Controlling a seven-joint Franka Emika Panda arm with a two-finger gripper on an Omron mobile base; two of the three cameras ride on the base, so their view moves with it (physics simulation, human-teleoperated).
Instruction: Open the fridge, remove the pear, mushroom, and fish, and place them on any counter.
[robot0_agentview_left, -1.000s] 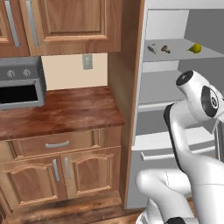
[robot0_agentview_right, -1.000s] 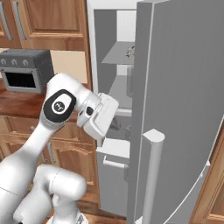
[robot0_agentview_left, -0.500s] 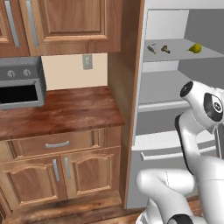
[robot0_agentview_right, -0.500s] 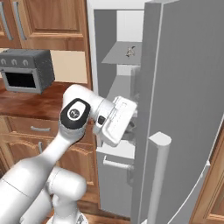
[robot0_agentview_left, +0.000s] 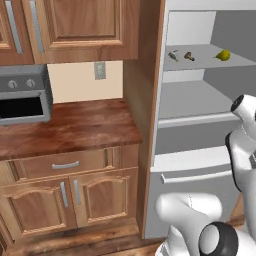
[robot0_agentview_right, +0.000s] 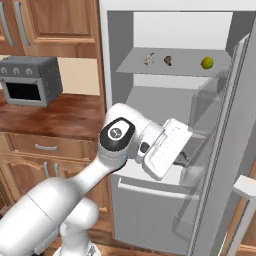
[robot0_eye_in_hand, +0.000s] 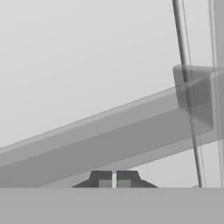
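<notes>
Right base view has the tall light-grey fridge (robot0_agentview_right: 165, 125) standing open, its door swung out to the right. On its upper shelf lie the silvery fish (robot0_agentview_right: 149, 59), brown mushroom (robot0_agentview_right: 168, 60) and yellow-green pear (robot0_agentview_right: 207, 63), left to right. The white arm's jaws (robot0_eye_in_hand: 113, 178), pressed together and empty, sit lower, near the middle shelf, so all three lie above them. No writing is legible.
</notes>
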